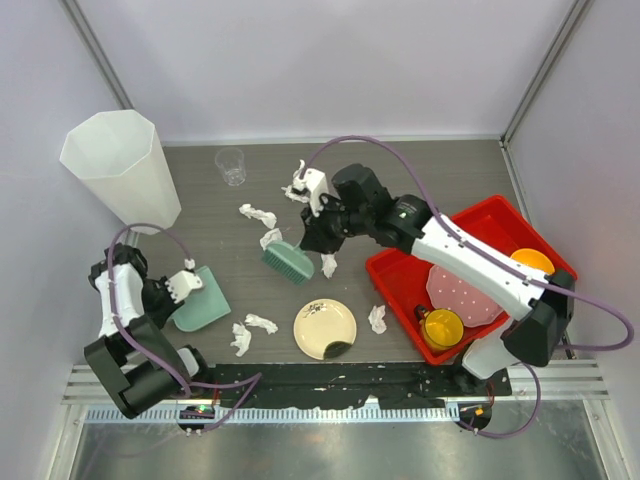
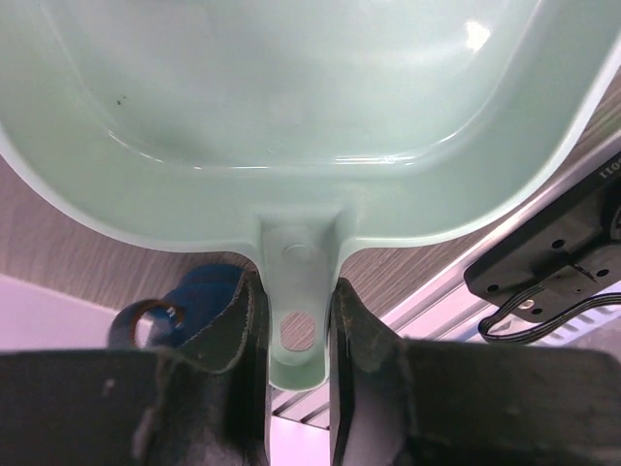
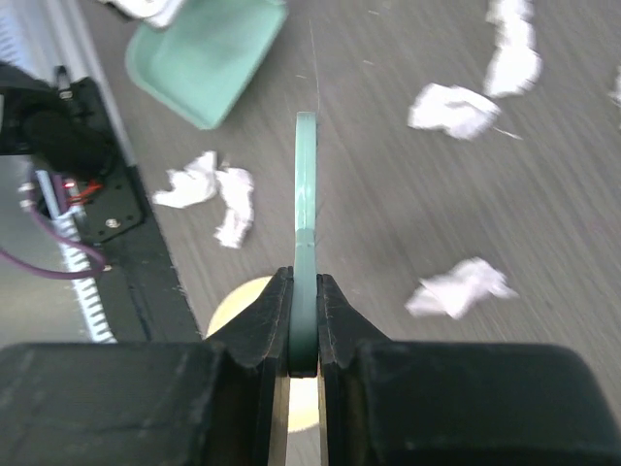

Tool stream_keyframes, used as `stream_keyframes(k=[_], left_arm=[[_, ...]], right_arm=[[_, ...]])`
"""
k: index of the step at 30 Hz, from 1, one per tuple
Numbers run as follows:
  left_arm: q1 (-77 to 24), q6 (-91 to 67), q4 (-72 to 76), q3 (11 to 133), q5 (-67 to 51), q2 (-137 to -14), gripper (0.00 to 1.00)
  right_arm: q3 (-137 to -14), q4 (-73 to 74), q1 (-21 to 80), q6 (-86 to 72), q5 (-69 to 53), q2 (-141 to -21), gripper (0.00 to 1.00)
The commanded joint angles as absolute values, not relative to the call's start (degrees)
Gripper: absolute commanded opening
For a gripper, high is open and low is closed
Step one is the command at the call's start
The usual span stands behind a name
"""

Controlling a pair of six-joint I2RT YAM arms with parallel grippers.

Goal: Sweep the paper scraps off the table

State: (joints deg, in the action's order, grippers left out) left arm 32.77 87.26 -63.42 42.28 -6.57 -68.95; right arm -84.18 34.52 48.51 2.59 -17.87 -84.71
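Several crumpled white paper scraps lie on the dark wood-grain table: one by my right wrist, one, one beside the brush, two in front of the dustpan, one by the tray. My right gripper is shut on a green brush, seen edge-on in the right wrist view, with scraps around it. My left gripper is shut on the handle of a mint dustpan, which is just over the table at the left.
A cream plate lies near the front edge. A clear cup stands at the back. A tall white bin stands at the back left. A red tray at the right holds a yellow cup, a pink plate and an orange bowl.
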Motion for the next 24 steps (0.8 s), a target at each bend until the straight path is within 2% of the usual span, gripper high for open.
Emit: stream_keyframes(k=[1,5,10,15,19,24], left_arm=[[33.2,80.9,-66.6,50.9,-12.4,-68.4,0.0],[33.2,69.7,-69.5,60.3,-13.4,-73.4,0.0],[34.2,60.0,-73.6,70.6,-18.4,-78.8,0.0],[34.2,57.0,-72.1,72.5,-20.0,-78.3,0.0],[34.3,57.7,-70.4,71.7,-17.3,-77.2,0.0],[34.3,61.5,-68.9,67.5,-13.9,-76.5,0.0]], right_arm=[[-88.9,30.6,55.0,3.8,-28.0,-89.1,0.01],[-92.4,34.3,59.0,11.1,-35.9,-95.4,0.01],[-106.3,50.3,60.9,22.0,-41.6,-108.9,0.01],[-123.4,65.1,63.6,28.3,-41.6,-121.1,0.01],[-127.0,65.0,63.2,26.2,-34.5,-126.9,0.01],[-125.9,56.6,59.6,17.5,-29.5,-127.0,0.01]])
